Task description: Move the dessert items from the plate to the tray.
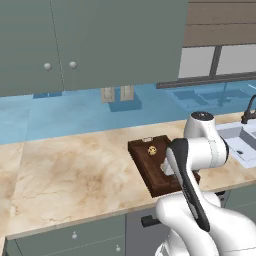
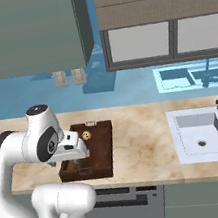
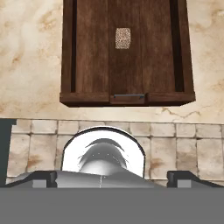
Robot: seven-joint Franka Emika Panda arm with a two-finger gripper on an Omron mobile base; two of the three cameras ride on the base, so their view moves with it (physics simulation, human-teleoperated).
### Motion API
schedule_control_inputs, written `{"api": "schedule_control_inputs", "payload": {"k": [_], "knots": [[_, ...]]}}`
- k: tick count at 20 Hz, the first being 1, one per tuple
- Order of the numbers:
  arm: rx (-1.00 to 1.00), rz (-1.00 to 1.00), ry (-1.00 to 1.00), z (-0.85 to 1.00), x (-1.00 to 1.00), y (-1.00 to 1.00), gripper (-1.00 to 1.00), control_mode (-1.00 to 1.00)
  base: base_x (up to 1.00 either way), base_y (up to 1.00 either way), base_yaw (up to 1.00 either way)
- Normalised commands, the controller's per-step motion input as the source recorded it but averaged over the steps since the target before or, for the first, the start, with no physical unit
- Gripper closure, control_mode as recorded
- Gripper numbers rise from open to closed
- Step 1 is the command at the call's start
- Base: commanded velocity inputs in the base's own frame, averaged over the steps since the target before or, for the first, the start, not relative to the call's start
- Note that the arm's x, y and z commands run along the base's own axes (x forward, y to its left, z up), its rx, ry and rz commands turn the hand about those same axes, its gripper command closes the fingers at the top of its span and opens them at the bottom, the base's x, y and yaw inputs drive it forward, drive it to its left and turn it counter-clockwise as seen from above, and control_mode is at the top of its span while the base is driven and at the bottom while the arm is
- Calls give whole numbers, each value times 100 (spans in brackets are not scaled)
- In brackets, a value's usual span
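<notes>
Dark plank-grained rectangular tray (image 3: 92, 52) holds two speckled dessert pieces (image 3: 123, 38).

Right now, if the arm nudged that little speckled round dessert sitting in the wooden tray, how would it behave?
The round speckled dessert looks tiny and thin, so probably very light and easily shifted. It lies flat on the tray floor, so it would likely slide rather than roll. The raised tray sides should keep it in.
</notes>
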Motion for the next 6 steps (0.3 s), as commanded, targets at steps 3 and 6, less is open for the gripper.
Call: {"api": "schedule_control_inputs", "payload": {"k": [3,6], "knots": [[0,-1,0,58,-11,16,-100,-100,0,0,0],[0,-2,0,55,-7,23,-100,-100,0,0,0]]}}
